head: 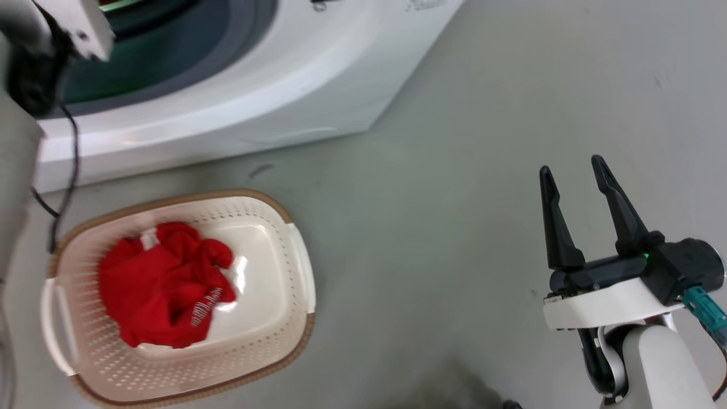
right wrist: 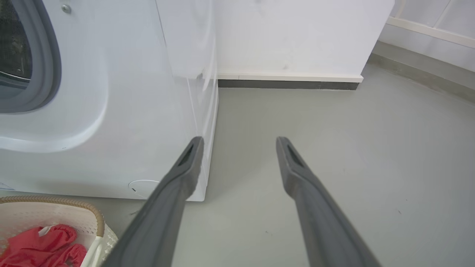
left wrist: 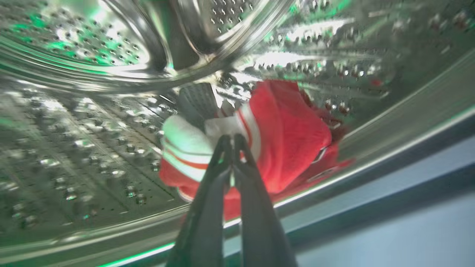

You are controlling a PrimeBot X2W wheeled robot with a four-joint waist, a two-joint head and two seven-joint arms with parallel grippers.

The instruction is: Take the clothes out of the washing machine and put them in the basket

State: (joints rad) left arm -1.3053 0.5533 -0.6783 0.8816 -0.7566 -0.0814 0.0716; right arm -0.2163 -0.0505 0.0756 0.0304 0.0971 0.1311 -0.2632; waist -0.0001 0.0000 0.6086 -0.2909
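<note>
Inside the washing machine's (head: 284,85) perforated steel drum (left wrist: 74,129) lies a red garment (left wrist: 289,141) with white stripes. My left gripper (left wrist: 232,138) is shut, its tips pinched on the white-striped edge of that fabric. In the head view, my left forearm (head: 57,23) reaches into the grey-rimmed porthole at the top left. A second red garment (head: 164,284) lies crumpled in the cream basket (head: 295,238) on the floor in front of the washer. My right gripper (head: 571,165) hovers open and empty over bare floor, far right of the basket.
Grey floor (head: 454,227) spreads to the right of the washer and basket. A black cable (head: 71,170) hangs from my left arm above the basket's far-left rim. In the right wrist view, a white wall with a dark skirting (right wrist: 289,84) stands behind the washer (right wrist: 130,111).
</note>
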